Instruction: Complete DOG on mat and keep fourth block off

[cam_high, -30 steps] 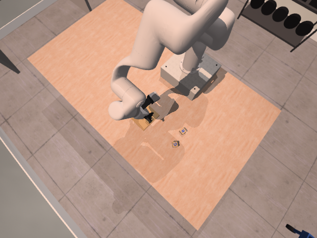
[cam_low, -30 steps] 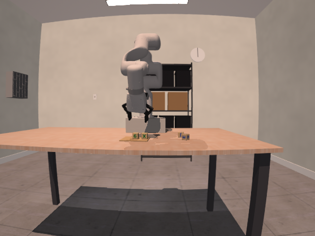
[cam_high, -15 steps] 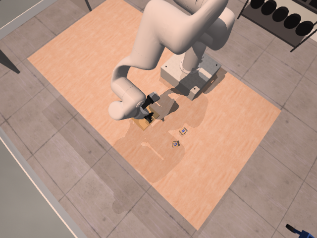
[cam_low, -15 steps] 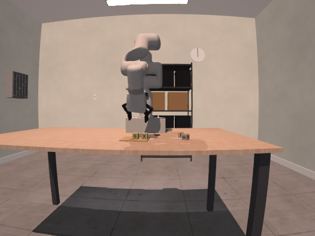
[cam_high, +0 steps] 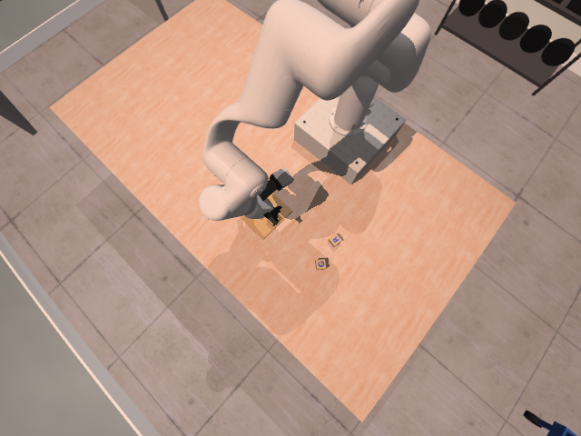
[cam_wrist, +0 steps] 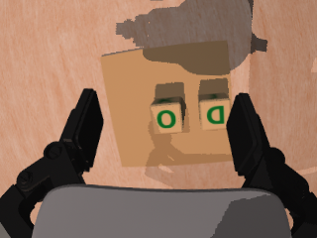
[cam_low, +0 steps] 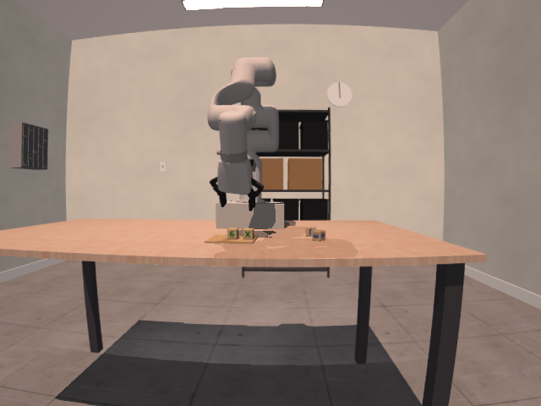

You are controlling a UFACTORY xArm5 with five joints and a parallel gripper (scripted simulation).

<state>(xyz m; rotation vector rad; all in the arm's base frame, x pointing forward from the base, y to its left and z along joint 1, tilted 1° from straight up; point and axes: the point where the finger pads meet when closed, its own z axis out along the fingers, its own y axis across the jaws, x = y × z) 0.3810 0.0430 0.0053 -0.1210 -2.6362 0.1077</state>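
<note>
A tan mat (cam_wrist: 126, 86) (cam_high: 259, 228) (cam_low: 215, 239) lies on the table in front of the robot's base. Two blocks stand on it side by side. The O block (cam_wrist: 165, 119) (cam_low: 232, 233) and the D block (cam_wrist: 214, 114) (cam_low: 248, 233) both have green letters on top. My gripper (cam_wrist: 165, 106) (cam_high: 274, 208) (cam_low: 237, 200) is open and empty. It hangs a little above these two blocks and hides them in the top view. The G block (cam_high: 321, 263) (cam_low: 319, 235) and the R block (cam_high: 335, 241) (cam_low: 309, 231) lie off the mat on the bare table, both with blue letters on top.
The wooden table (cam_high: 141, 117) (cam_low: 109, 240) carries the robot's grey base (cam_high: 349, 141). A dark shelf (cam_low: 305, 166) stands behind the table against the wall.
</note>
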